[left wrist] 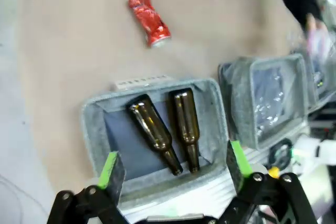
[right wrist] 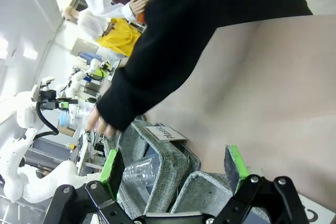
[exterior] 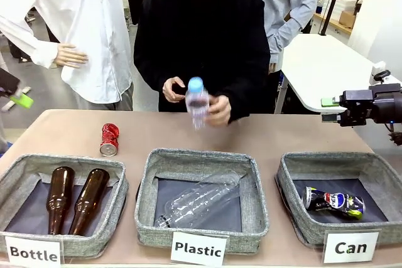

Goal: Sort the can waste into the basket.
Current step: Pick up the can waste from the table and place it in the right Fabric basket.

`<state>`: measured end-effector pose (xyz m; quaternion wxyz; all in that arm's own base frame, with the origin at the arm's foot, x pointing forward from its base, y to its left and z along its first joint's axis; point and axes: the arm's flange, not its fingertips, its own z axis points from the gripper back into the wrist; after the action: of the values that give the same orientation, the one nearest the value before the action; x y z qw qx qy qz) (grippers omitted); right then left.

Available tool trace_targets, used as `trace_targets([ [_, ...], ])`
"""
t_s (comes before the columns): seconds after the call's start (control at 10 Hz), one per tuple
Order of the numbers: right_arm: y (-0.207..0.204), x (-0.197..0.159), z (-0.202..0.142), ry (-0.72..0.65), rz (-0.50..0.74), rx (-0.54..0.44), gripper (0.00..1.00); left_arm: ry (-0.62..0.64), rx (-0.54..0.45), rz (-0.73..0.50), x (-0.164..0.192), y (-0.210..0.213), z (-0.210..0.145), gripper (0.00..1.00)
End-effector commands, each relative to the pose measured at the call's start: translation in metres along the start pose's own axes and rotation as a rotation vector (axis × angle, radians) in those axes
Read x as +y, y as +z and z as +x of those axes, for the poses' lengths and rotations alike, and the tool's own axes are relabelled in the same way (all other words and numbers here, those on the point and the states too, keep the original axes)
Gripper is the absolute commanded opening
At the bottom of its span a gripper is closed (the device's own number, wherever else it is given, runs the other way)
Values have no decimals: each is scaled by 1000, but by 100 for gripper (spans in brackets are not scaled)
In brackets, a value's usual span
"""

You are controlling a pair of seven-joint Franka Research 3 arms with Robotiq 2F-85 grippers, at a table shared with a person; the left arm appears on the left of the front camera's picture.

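While the person (exterior: 201,29) across the table (exterior: 282,133) holds a clear bottle (exterior: 197,101) in both hands, I see the Can basket (exterior: 326,161) at my right end, with the dark Pepsi can (exterior: 333,201) lying inside it. My left gripper (left wrist: 174,163) and right gripper (right wrist: 174,163) both hang spread wide and empty. The red can (exterior: 109,139) lies on the bare table just behind the Bottle basket (exterior: 63,162), outside it.

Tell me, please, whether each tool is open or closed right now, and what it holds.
Left tool: open, holding nothing.
Right tool: open, holding nothing.
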<state>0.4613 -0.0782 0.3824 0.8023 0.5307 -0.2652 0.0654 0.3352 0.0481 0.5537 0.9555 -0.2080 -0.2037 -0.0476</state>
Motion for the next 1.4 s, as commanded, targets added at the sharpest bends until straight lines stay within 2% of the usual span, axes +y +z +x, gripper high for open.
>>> trace_targets([
  [0.0, 1, 1, 0, 24, 8, -2, 100, 111, -93, -53, 48, 48, -24, 100],
  [0.2, 1, 1, 0, 24, 8, -2, 100, 210, -159, -88, 83, 67, -54, 100],
  [0.3, 1, 1, 0, 24, 8, -2, 100, 221, -177, -96, 86, 66, -62, 100],
  [0.6, 1, 1, 0, 24, 8, -2, 100, 80, -66, -52, 37, 23, -32, 100],
  [0.8, 1, 1, 0, 24, 8, -2, 100, -3, -24, 14, -7, -26, -1, 100],
  [1.1, 1, 1, 0, 24, 8, -2, 100, -148, 52, 113, -63, -120, 18, 100],
  [1.2, 1, 1, 0, 24, 8, -2, 100, -197, 33, 131, -78, -154, 21, 100],
  [1.3, 1, 1, 0, 24, 8, -2, 100, -258, -33, 169, -87, -178, 26, 100],
])
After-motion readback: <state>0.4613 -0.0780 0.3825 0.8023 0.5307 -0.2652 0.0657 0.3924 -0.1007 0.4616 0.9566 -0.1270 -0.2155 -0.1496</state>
